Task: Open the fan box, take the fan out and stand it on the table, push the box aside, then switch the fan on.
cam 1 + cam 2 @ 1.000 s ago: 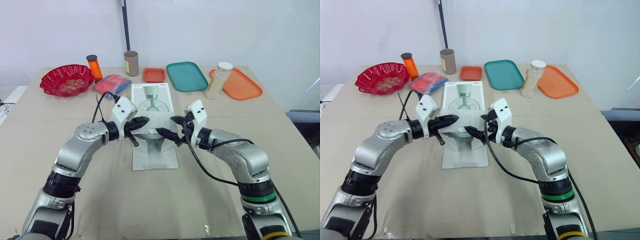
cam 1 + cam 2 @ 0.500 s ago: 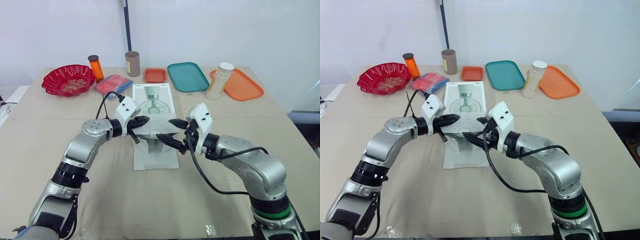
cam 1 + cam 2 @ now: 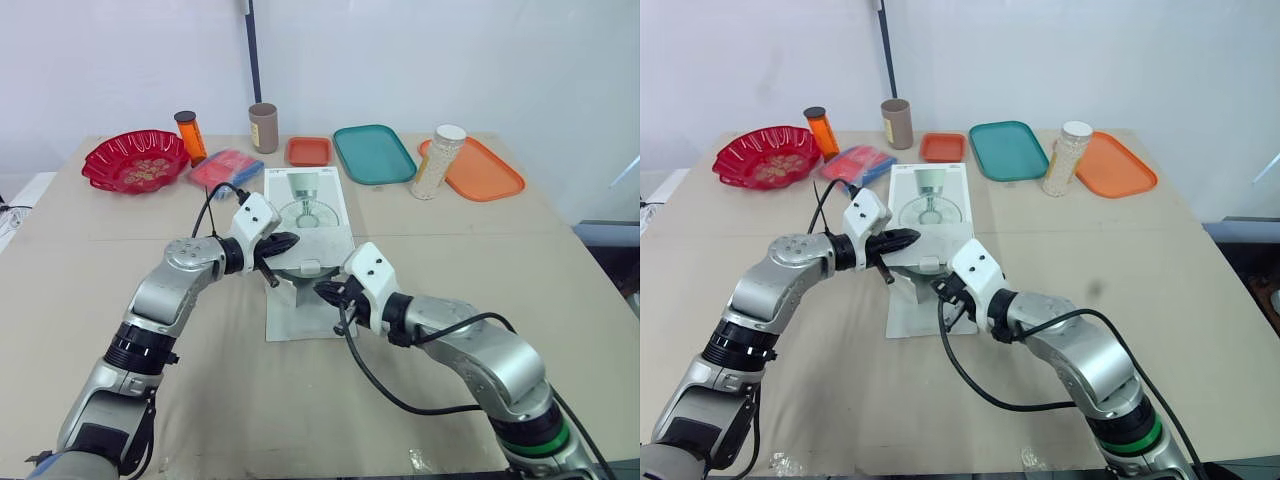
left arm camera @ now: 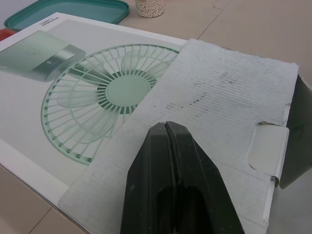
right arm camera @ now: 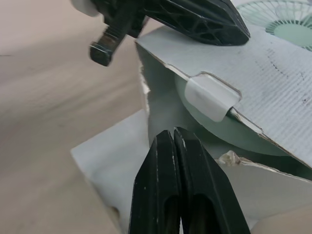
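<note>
A table (image 3: 520, 270) is being viewed from above by the head camera. At the centre of the frame, a white fan box (image 3: 306, 205) is lying flat, with a green fan printed on its top. Its end flap (image 4: 219, 102) at the lower end is being held raised, so that the box is standing open towards the lower edge of the frame. Inside the opening, the pale green fan (image 5: 229, 137) is being seen, lying within the box.

The left gripper (image 3: 284, 243) is being held at the flap's left edge, its fingers pressed together and clamped on nothing. The right gripper (image 3: 326, 290) is being held just below the opening, right of centre, its fingers likewise closed together and holding nothing.

Across the upper part of the frame, from left to right, are being shown a red bowl (image 3: 135, 160), an orange bottle (image 3: 188, 135), a red and blue packet (image 3: 225, 167), a brown cup (image 3: 263, 126), a small orange tray (image 3: 308, 150), a teal tray (image 3: 375, 153), a jar of white beads (image 3: 436, 160) and a larger orange tray (image 3: 488, 172).
</note>
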